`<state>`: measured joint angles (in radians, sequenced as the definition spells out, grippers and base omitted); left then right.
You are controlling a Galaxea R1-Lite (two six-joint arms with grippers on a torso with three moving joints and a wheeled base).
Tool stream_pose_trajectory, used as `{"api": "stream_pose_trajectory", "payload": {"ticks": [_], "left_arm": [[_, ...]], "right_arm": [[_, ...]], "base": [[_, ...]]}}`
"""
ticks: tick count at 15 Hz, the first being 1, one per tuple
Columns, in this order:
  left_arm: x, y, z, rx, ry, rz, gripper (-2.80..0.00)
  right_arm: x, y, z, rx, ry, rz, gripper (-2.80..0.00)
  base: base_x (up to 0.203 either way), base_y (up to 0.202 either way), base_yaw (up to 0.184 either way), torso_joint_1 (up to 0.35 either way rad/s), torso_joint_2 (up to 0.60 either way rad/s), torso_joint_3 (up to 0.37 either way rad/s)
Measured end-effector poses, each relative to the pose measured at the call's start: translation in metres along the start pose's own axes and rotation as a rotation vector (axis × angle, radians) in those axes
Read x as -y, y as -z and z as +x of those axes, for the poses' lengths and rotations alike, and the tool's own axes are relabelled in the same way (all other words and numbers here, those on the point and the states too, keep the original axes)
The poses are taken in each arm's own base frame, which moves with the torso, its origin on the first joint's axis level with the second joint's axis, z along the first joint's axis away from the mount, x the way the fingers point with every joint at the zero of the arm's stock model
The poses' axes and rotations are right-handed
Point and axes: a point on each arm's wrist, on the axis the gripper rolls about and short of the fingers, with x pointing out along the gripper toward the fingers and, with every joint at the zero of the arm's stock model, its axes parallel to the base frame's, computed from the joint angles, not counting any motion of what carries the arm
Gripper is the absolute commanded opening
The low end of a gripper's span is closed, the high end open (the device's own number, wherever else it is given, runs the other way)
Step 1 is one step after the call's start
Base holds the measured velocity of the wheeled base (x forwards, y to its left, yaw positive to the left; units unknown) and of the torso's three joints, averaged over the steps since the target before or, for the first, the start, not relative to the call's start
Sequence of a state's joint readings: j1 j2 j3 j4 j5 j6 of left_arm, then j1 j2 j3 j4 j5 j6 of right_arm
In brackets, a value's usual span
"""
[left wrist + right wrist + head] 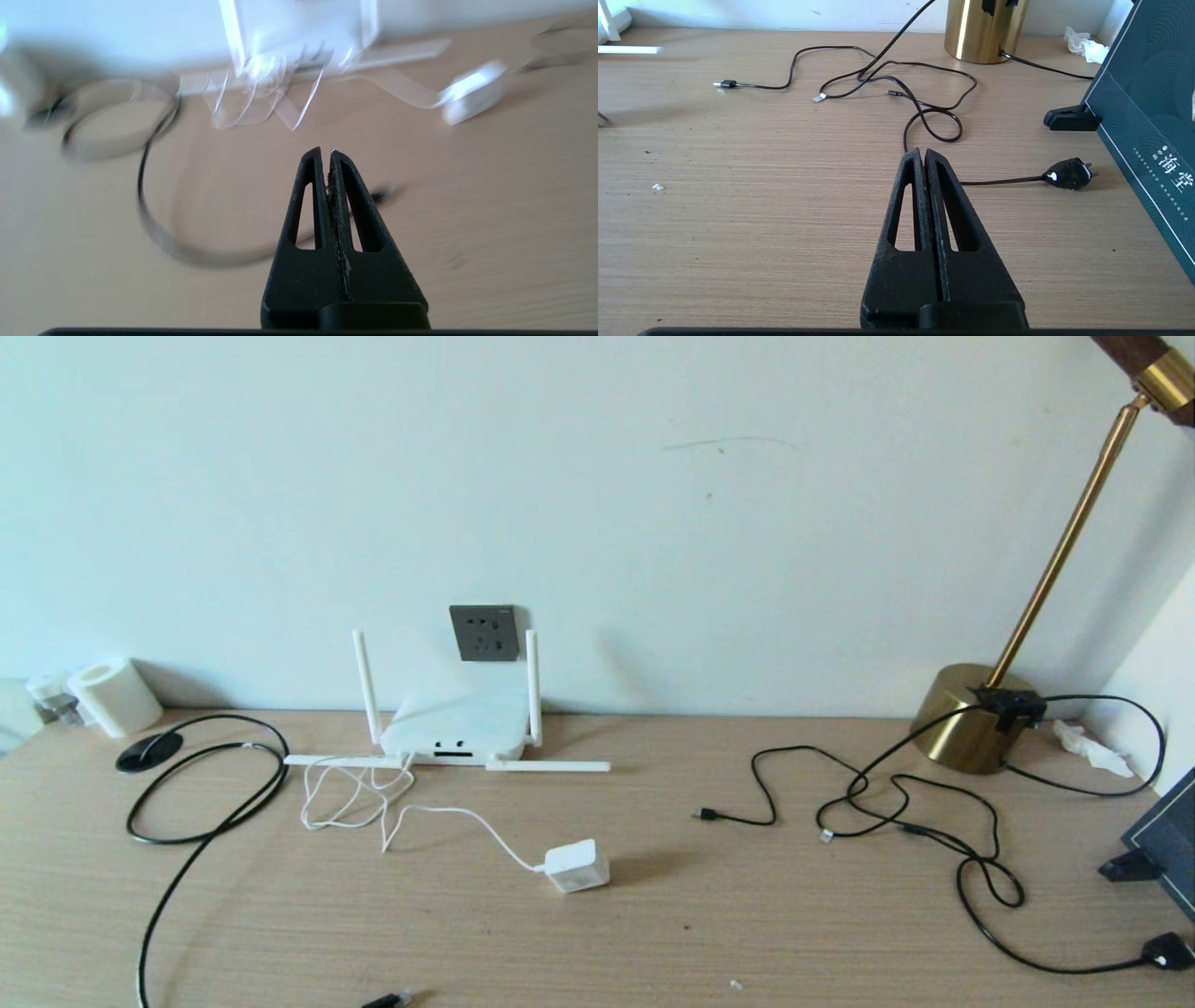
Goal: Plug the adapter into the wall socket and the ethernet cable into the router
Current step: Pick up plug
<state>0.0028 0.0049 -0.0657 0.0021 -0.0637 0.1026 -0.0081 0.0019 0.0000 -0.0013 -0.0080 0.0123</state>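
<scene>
Both arms out of the head view. Left gripper above the tabletop, jaws pressed together on nothing, pointed toward the router with the blurred plug end of the ethernet cable just beside the tips. Right gripper likewise low over bare wood, jaws pressed together and empty, facing the tangle of thin black cord and the brass lamp base. Router against the wall, two antennas upright, two lying flat along the tabletop, directly under the dark grey wall socket. Adapter lying unplugged on the tabletop in front and to the right of the router, thin white cord running back in loose loops to it. Ethernet cable curled in a loop at left beside a dark round grommet and a white roll, trailing toward the near edge, plug end loose there. Lamp plug lying near a dark blue box at right.
</scene>
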Motion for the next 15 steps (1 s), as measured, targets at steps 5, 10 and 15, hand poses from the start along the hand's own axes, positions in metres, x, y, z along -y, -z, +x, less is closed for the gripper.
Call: {"api": "stream_pose_trajectory", "payload": {"ticks": [5, 10, 15], "left_arm": [[-0.003, -0.071, 0.018, -0.044, 0.245, 0.017, -2.80], [-0.001, -0.116, 0.114, -0.277, 0.583, 0.068, -2.80], [0.024, -0.118, 0.240, -0.407, 0.724, 0.342, -2.80]], "right_arm": [[0.000, 0.000, 0.000, 0.000, -0.001, 0.000, -2.80], [0.000, 0.000, 0.000, 0.000, -0.001, 0.000, -2.80], [0.000, 0.000, 0.000, 0.000, -0.001, 0.000, -2.80]], "base": [[0.000, 0.000, 0.000, 0.000, 0.00, 0.000], [0.000, 0.000, 0.000, 0.000, 0.00, 0.000], [0.000, 0.000, 0.000, 0.000, 0.00, 0.000]]}}
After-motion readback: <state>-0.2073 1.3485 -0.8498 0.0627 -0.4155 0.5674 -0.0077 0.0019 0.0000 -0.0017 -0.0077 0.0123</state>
